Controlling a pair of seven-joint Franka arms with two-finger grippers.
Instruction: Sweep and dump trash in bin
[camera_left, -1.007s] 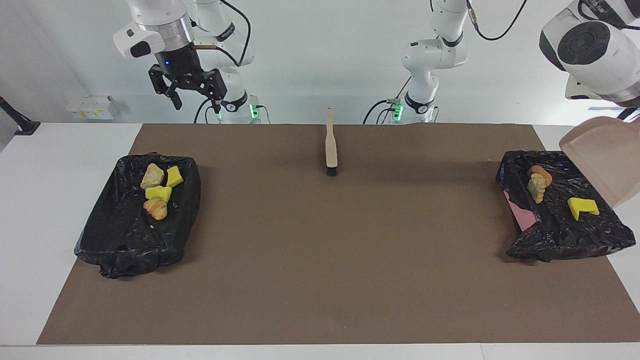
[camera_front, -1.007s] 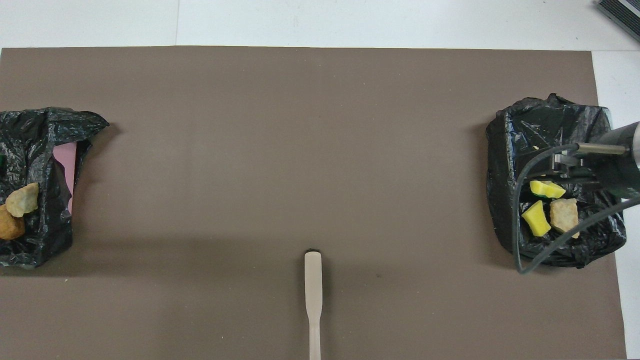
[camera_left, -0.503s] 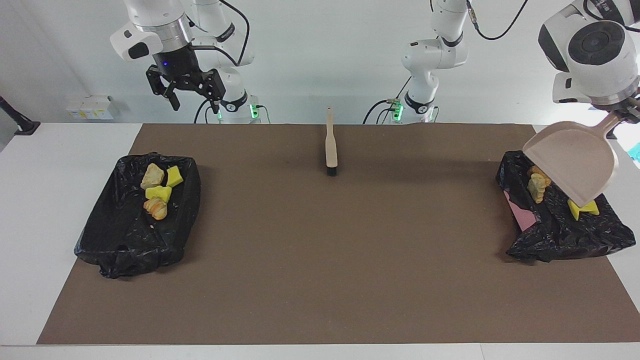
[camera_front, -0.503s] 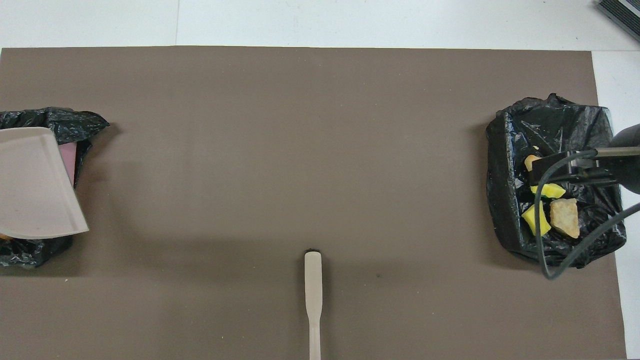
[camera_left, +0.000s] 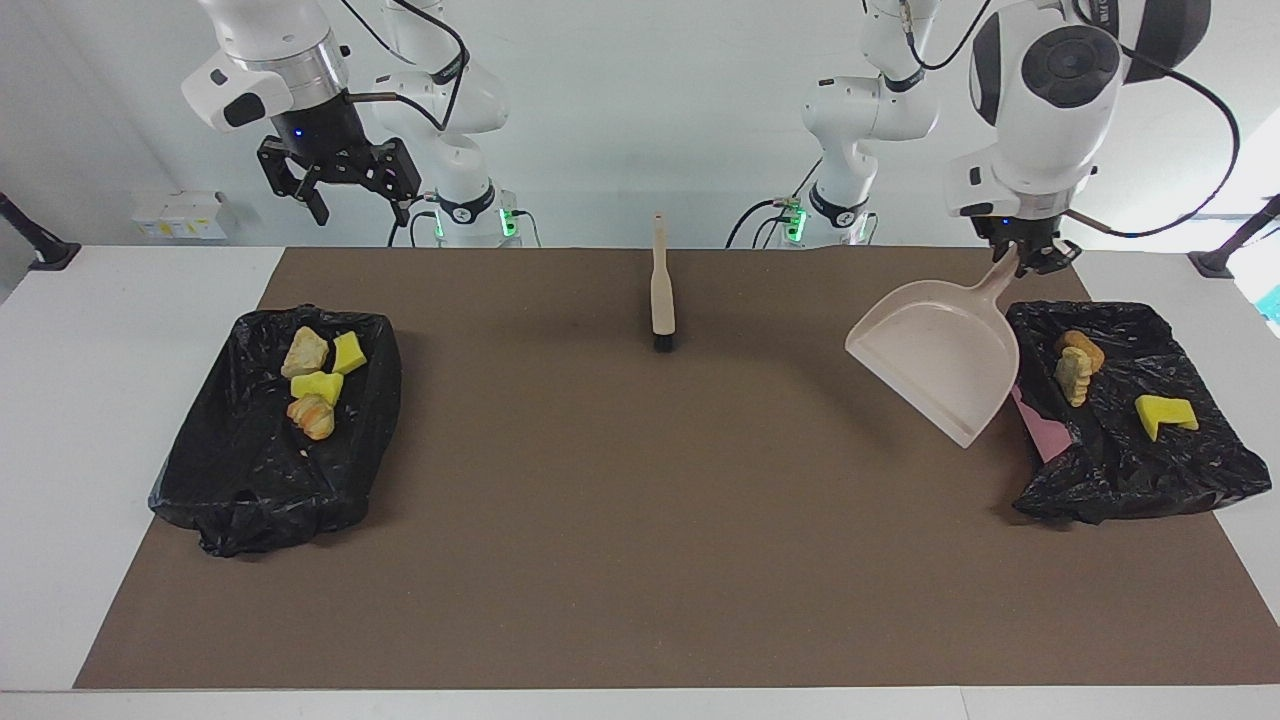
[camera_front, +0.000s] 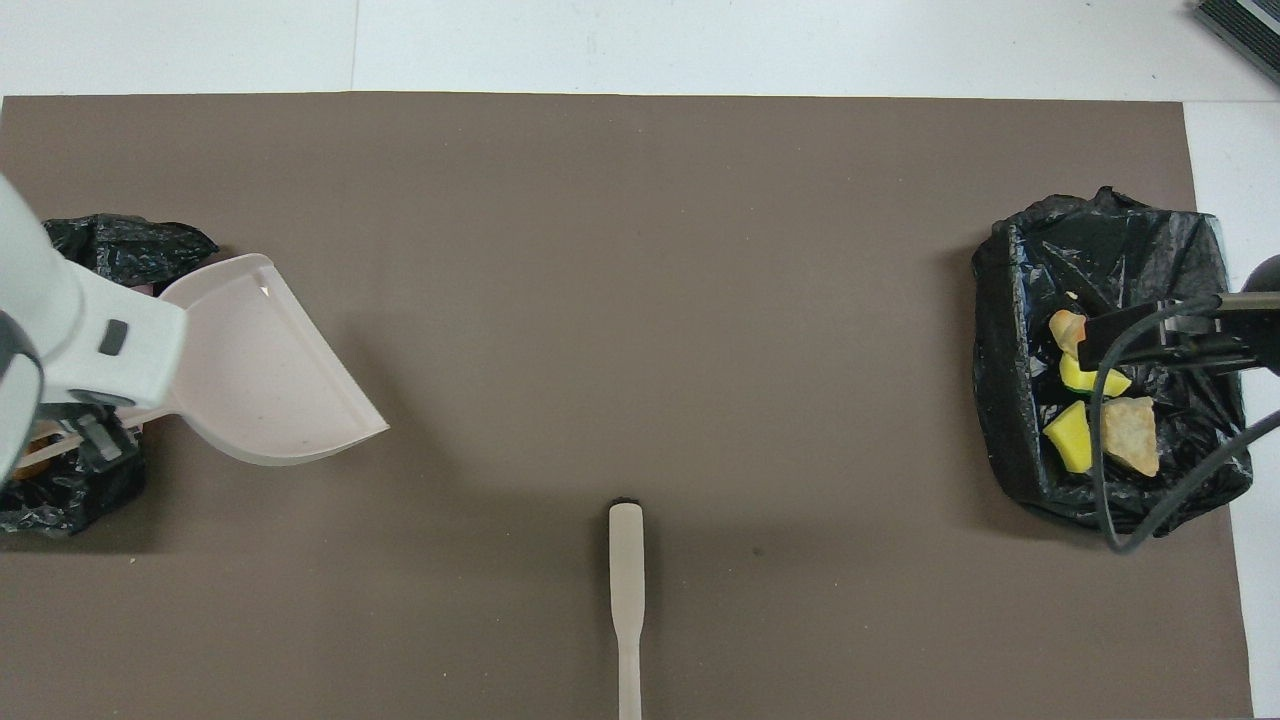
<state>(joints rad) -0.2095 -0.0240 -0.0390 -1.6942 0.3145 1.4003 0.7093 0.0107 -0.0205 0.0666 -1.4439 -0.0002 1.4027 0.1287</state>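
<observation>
The left gripper (camera_left: 1030, 258) is gripping the dustpan (camera_left: 940, 365) by its handle, holding it tilted in the air over the brown mat (camera_left: 640, 520) beside the black-lined bin (camera_left: 1190, 470) at its end of the table. The trash (camera_left: 1075, 375) is sitting in that bin and in the second bin (camera_left: 250, 480), while the right gripper (camera_left: 340, 185) is hanging wide open above the table's edge near that second bin. The brush (camera_left: 661, 290) is lying on the mat between the bins, nearer the robots.

Trash (camera_left: 312, 382) in bins (camera_left: 220, 470) (brush (camera_left: 662, 300) between)
</observation>
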